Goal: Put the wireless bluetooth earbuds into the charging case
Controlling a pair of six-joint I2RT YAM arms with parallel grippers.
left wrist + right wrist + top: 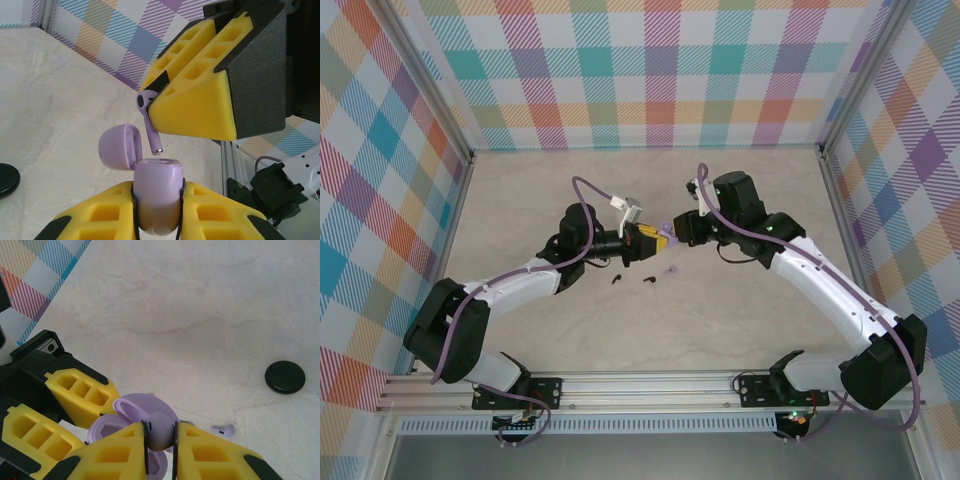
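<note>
Pinching the lilac earbud (148,117) by its head, the right gripper (160,440) holds it stem-down. Left gripper (156,202) clamps the case (156,180); the earbud is probably light and slippery.

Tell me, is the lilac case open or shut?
Open. The lilac case shows its lid swung back in the left wrist view.
</note>
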